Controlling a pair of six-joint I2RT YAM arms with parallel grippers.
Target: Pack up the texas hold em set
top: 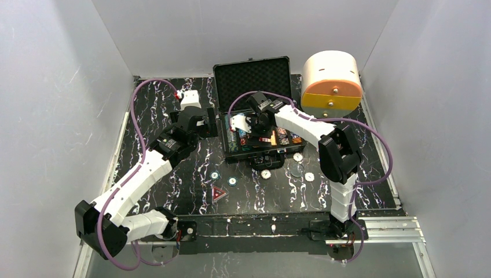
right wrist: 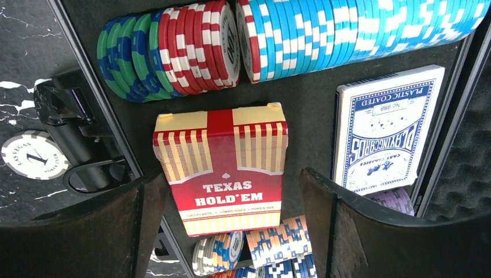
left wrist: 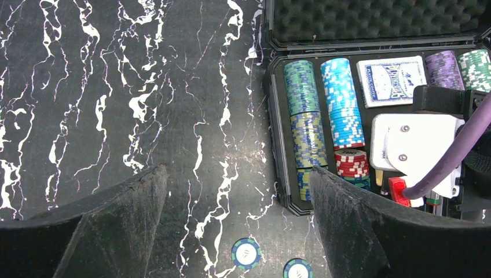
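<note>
The black briefcase [top: 227, 138] lies open with its foam lid [top: 252, 74] up. Rows of poker chips [left wrist: 304, 98] fill its tray beside a blue deck [right wrist: 385, 130]. A red Texas Hold'em deck [right wrist: 223, 168] stands tilted in the tray between the spread fingers of my right gripper [right wrist: 231, 191], which is open with a gap on the deck's right side. My left gripper [left wrist: 237, 179] hangs open over the bare table just left of the case, holding nothing. Loose round chips and buttons [top: 266, 174] and a red triangle [top: 218, 193] lie on the table in front of the case.
A white-and-orange cylindrical box [top: 332, 81] stands at the back right next to the lid. Two loose chips [left wrist: 245, 253] lie just below my left fingers. The case's front handle [right wrist: 87, 168] and a white button [right wrist: 35, 154] sit beside my right fingers. White walls enclose the table.
</note>
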